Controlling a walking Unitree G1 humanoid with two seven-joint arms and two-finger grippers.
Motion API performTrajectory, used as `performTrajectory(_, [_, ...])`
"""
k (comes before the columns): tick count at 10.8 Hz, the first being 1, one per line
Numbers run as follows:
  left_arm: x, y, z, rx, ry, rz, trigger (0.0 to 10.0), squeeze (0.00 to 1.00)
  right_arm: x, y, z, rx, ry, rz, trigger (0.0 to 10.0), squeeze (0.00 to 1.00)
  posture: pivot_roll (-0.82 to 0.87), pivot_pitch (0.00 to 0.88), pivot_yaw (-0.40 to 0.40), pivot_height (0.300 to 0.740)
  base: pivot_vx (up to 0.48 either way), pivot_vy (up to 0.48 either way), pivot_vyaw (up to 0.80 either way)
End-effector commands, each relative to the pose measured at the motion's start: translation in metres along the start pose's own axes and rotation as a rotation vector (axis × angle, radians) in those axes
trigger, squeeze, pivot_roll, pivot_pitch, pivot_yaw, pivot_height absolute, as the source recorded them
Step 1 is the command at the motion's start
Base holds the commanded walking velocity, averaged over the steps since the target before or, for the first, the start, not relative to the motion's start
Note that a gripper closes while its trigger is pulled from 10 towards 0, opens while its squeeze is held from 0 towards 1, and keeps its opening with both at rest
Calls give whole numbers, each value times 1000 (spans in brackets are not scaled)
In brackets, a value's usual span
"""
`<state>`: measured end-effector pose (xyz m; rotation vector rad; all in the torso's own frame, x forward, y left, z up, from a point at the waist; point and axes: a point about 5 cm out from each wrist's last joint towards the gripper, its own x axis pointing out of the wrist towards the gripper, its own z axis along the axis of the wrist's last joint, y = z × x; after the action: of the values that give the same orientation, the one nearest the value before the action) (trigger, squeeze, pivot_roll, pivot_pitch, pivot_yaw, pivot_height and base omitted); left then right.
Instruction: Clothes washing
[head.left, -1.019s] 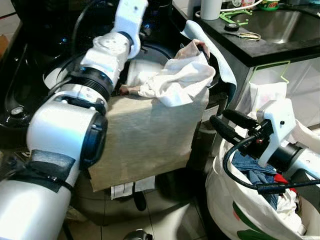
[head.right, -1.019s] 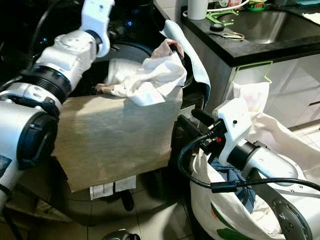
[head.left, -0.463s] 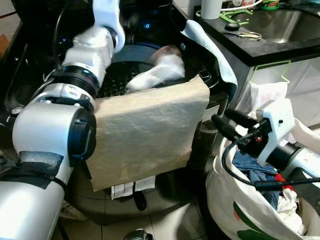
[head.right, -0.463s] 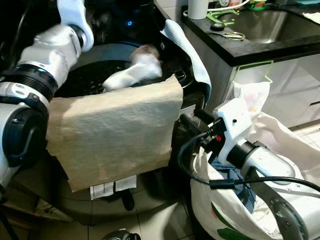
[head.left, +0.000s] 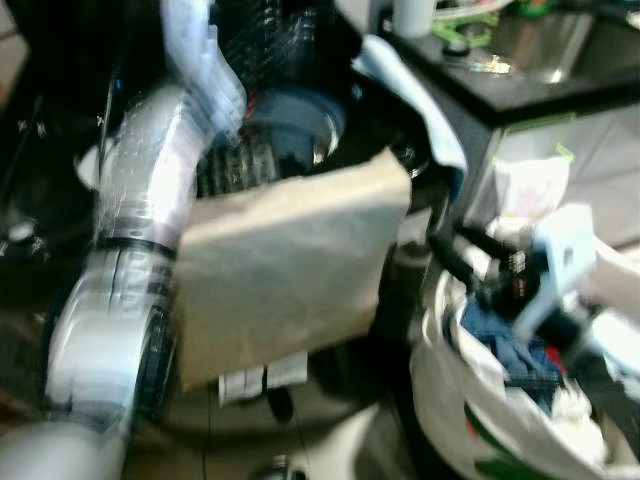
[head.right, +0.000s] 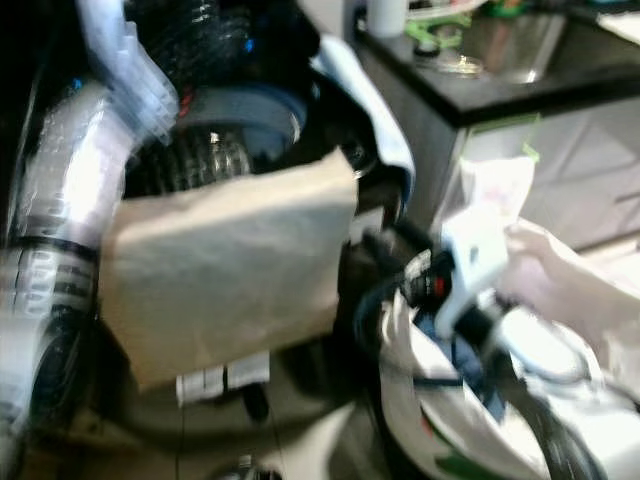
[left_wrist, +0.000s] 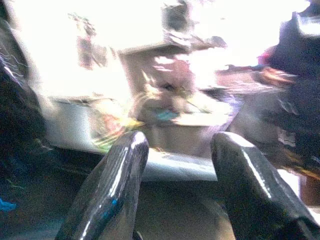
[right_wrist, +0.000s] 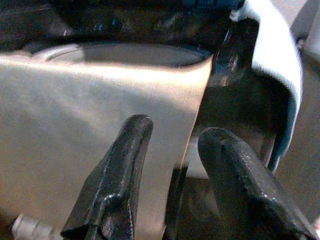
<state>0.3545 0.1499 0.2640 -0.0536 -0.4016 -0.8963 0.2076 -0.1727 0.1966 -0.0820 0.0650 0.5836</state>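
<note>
Head views blurred. Washer (head.left: 290, 110) drum open, tan cloth (head.left: 285, 265) draped over its front rim, hanging down. Light blue towel (head.left: 415, 110) on washer's right edge, next to counter (head.left: 520, 95). Left arm (head.left: 150, 200) raised over washer; left gripper (left_wrist: 175, 165) jaws apart, empty. Laundry bag (head.left: 480, 410) right of washer, blue garment (head.left: 505, 345) inside. Right gripper (right_wrist: 167, 165) above bag, pointing at cloth, jaws apart, empty.

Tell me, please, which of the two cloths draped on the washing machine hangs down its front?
The beige cloth does: it hangs flat from the drum's rim down the machine's front. The light blue cloth instead lies over the machine's right-hand edge, beside the counter.
</note>
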Motion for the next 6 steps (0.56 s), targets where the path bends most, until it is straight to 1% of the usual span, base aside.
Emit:
performTrajectory(1, [-3, -20, 12, 16, -18, -126, 10000, 0, -3, 2, 3, -21, -5, 13, 10000, 0, -75, 20, 109, 740, 0, 0, 0])
performTrajectory(2, [-26, -50, 3, -25, 19, -205, 10000, 0, -11, -3, -8, -29, 59, -19, 10000, 0, -76, 23, 104, 740, 0, 0, 0])
performTrajectory(3, [-32, -57, 3, -49, 20, -217, 10000, 0, -13, -4, -11, -31, 75, -26, 10000, 0, -76, 24, 104, 740, 0, 0, 0])
performTrajectory(4, [-43, -69, 1, -112, 18, -225, 10000, 0, -16, -13, -18, -23, 110, -88, 10000, 0, -78, 24, 102, 740, 0, 0, 0])
performTrajectory(5, [-54, -81, -1, -155, 43, -237, 10000, 0, -19, -23, -23, -11, 127, -150, 10000, 988, -81, 26, 99, 740, 0, 0, 0])
performTrajectory(6, [-58, -86, -4, -164, 60, -238, 10000, 0, -20, -26, -24, -6, 131, -168, 10000, 1000, -79, 27, 98, 740, 0, 0, 0])
